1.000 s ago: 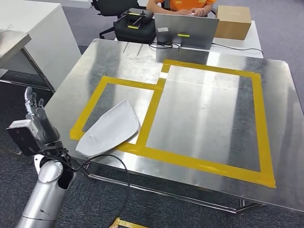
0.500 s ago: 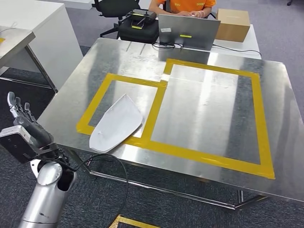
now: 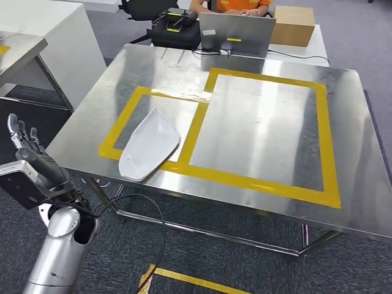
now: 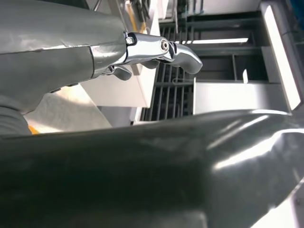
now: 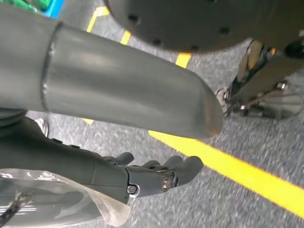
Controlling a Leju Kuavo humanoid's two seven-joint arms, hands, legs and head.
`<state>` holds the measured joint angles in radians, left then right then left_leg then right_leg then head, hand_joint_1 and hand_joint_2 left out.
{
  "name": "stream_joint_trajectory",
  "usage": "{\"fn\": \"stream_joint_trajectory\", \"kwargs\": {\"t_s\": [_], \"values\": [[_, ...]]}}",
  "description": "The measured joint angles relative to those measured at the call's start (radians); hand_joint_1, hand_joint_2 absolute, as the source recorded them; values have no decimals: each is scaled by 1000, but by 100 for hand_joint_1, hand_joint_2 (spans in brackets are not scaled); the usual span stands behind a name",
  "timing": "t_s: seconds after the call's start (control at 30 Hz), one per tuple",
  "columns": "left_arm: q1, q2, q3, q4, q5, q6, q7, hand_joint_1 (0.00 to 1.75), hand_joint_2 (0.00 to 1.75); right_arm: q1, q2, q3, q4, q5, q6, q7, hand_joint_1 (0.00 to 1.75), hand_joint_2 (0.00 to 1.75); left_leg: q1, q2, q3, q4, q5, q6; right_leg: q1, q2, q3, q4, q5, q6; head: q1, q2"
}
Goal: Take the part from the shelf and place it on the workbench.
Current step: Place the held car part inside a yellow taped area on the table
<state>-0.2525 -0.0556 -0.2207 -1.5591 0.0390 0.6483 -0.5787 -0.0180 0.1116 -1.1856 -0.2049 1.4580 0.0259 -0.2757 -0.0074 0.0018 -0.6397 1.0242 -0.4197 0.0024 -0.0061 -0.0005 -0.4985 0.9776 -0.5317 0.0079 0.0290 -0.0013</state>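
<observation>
Camera shifted since the earlier frame: whole bench (image 3: pixel 277 202) view slid and tilted, so robot is moving, part itself also displaced a little. Part (image 3: pixel 149 146) lies flat on the bench at about 9 o'clock, overlapping the small yellow tape frame (image 3: pixel 121 123). Left hand (image 3: pixel 29 158) raised off the bench edge at 8 o'clock, fingers apart, holding nothing. Right hand (image 5: pixel 143 175) hangs over the floor, fingers extended, empty. Placement looks done; likely only retreat left
</observation>
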Motion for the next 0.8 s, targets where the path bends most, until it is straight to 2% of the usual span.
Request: {"fn": "stream_joint_trajectory", "kwargs": {"t_s": [0.03,0.1,0.13,0.17,0.2,0.23,0.27,0.33,0.37,0.4,0.47,0.5,0.53,0.57,0.63,0.67,0.7,0.73,0.77,0.8], "values": [[0,1,0,0,0,0,0,0,0,0,1,0,0,0,-1,0,0,0,1,-1,-10,29,-34,-5,-1,-2,-6,-2,10,-9,-2,0],[0,3,0,0,0,2,0,0,0,-1,1,0,-1,2,-2,1,0,0,5,-2,-39,142,-133,-14,0,-5,-25,-1,31,-18,-6,0],[1,5,0,0,0,3,0,0,0,-1,1,0,-1,4,-2,2,0,0,7,-2,-49,204,-169,-18,2,-5,-36,0,41,-19,-6,0],[4,7,0,0,1,5,-1,0,0,-1,1,0,-1,6,-1,4,0,0,9,-2,-50,247,-185,-19,3,-6,-51,2,51,-19,-6,0],[6,9,0,-1,0,8,-1,0,0,-1,1,0,-1,7,-1,6,0,0,10,-2,-37,259,-179,-19,4,-6,-65,5,60,-19,-7,0],[8,11,0,-4,0,10,-2,0,0,-1,1,0,-1,9,-1,8,0,0,10,-2,-8,234,-157,-17,5,-5,-79,8,68,-18,-7,0],[10,12,0,-7,0,13,-3,0,0,-1,1,0,-1,10,-1,9,0,0,9,-2,36,177,-132,-13,6,-5,-91,11,76,-16,-7,0],[11,15,0,-19,-1,17,-5,0,0,-1,2,0,-1,11,-1,11,0,0,6,-2,131,31,-113,-2,8,-3,-110,17,89,-8,-6,0],[11,15,0,-25,-1,17,-6,0,0,-1,2,0,-1,11,-1,11,0,0,3,-3,160,-18,-113,3,8,-3,-114,18,97,-2,-6,0],[10,16,0,-29,-2,18,-8,0,0,-1,3,0,0,11,-1,12,0,0,-1,-3,171,-44,-117,7,7,-4,-118,18,104,4,-7,0],[10,16,1,-34,-3,18,-9,0,0,-2,3,0,0,11,-1,12,0,0,-2,-2,164,-51,-104,18,4,-4,-121,18,114,17,-9,0],[9,16,1,-36,-3,18,-10,0,0,-2,3,0,0,11,-1,12,0,0,-1,1,157,-54,-95,25,3,-3,-129,27,101,22,-9,0],[9,16,1,-37,-3,18,-10,0,0,-1,3,0,0,11,-1,12,0,0,0,3,149,-57,-83,33,2,-2,-141,51,71,26,-8,0],[9,17,1,-39,-3,18,-11,0,0,-1,3,0,0,11,-1,12,0,0,2,5,137,-59,-71,39,2,-1,-159,95,25,30,-6,0],[12,17,1,-41,-3,19,-12,0,0,-2,4,0,0,11,-2,12,0,0,1,5,108,-57,-48,44,1,-1,-198,226,-66,36,-4,0],[14,17,1,-42,-4,19,-13,0,0,-2,4,0,0,11,-2,13,0,0,0,6,91,-57,-36,44,0,-1,-207,283,-86,39,-4,0],[16,17,1,-42,-3,19,-14,0,0,-1,4,0,0,11,-3,14,0,0,0,6,75,-55,-24,42,-1,-1,-204,312,-82,42,-4,0],[18,18,1,-42,-3,20,-14,0,0,-1,5,0,0,11,-3,14,0,0,1,7,58,-54,-13,40,-3,-1,-182,307,-60,44,-4,0],[20,18,1,-42,-3,20,-14,0,0,-1,5,0,0,11,-4,15,0,0,1,7,43,-50,-3,36,-5,-1,-144,267,-32,46,-4,0],[20,19,2,-43,-3,20,-15,0,0,-2,5,0,0,11,-5,15,0,0,2,7,29,-45,5,32,-8,-1,-90,201,-13,48,-4,0]]}}
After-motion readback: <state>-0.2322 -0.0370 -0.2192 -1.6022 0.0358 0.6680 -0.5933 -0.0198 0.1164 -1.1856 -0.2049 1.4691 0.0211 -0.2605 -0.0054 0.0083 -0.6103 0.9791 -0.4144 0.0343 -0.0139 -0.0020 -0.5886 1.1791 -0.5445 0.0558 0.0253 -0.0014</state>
